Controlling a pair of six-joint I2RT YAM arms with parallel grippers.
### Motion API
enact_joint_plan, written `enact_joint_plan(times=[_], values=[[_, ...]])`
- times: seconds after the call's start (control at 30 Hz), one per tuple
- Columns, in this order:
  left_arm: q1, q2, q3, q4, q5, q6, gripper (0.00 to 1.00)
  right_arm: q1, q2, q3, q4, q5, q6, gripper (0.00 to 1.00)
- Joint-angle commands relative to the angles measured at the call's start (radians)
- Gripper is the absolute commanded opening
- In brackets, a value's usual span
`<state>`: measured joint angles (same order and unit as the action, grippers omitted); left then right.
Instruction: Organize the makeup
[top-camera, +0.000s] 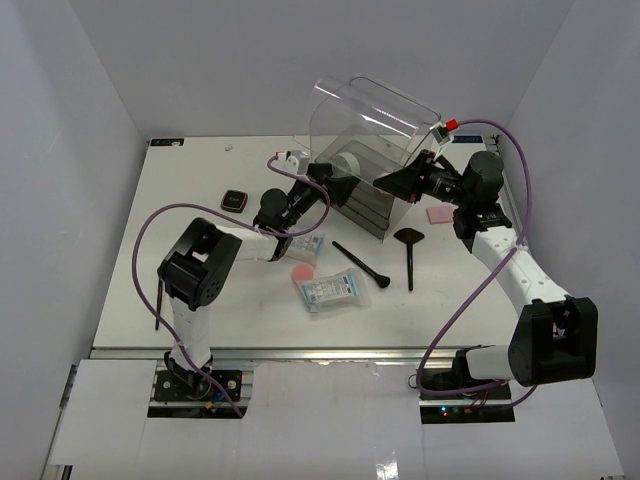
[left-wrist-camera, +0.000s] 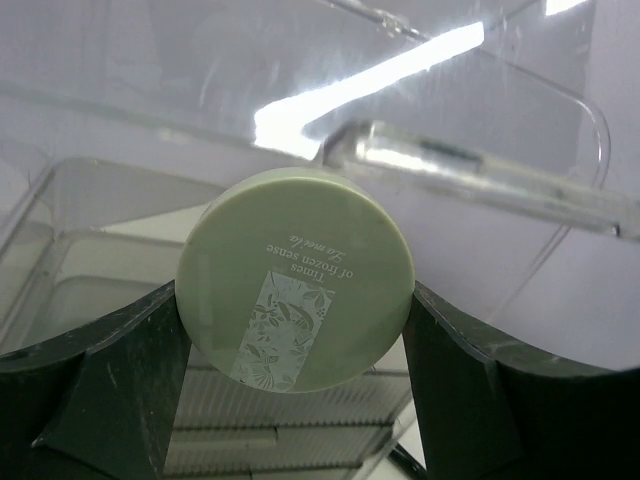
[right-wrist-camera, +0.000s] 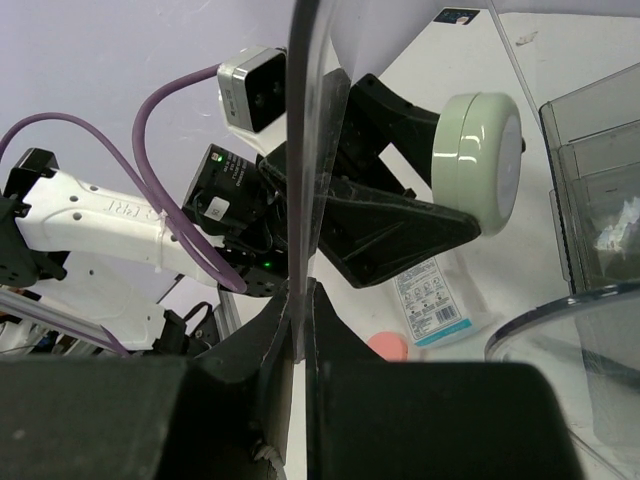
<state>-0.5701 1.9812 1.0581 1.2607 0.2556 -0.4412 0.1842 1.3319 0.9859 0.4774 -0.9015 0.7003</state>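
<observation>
One lid (right-wrist-camera: 305, 120) edge in right claw (right-wrist-camera: 302, 298)

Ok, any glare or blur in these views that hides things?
Left wrist: a bright glare streak on the clear lid, yet the green compact reads sharp. Right wrist: the lid's edge near the lens is soft, foreground dark. Top external: even light, only faint shadows.

A round pale-green compact (left-wrist-camera: 295, 280) is gripped in the left claw (left-wrist-camera: 298, 325), printed face toward the wrist; two sachets (top-camera: 330, 289) (top-camera: 306, 246), a pink puff (top-camera: 302, 271) and two brushes (top-camera: 362, 265) (top-camera: 409, 255) are laid in front of it.
</observation>
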Motion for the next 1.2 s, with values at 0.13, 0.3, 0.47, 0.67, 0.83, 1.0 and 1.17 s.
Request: enact_joint_plan(times=[0.13,0.3,0.47,0.67,0.83,1.0,1.17], values=[[-0.03,0.087,0.118,0.061,-0.099,0.078,0.28,0.024,-0.045,0.059,0.101,-0.074,0.008,0.08],[-0.044,0.143,0.185,0.057,-0.136,0.103,0.32,0.024,-0.045,0.057,0.106,-0.074,0.011,0.08],[-0.054,0.179,0.24,0.012,-0.158,0.131,0.39,0.024,-0.05,0.049,0.11,-0.071,0.013,0.08],[-0.06,0.177,0.237,-0.047,-0.147,0.148,0.68,0.024,-0.051,0.046,0.113,-0.07,0.015,0.08],[-0.06,0.165,0.227,-0.067,-0.138,0.158,0.98,0.024,-0.058,0.04,0.115,-0.068,0.015,0.08],[-0.06,0.144,0.212,-0.076,-0.127,0.173,0.98,0.024,-0.065,0.037,0.111,-0.066,0.011,0.08],[-0.06,0.101,0.153,-0.061,-0.119,0.196,0.98,0.024,-0.067,0.036,0.107,-0.066,0.008,0.08]])
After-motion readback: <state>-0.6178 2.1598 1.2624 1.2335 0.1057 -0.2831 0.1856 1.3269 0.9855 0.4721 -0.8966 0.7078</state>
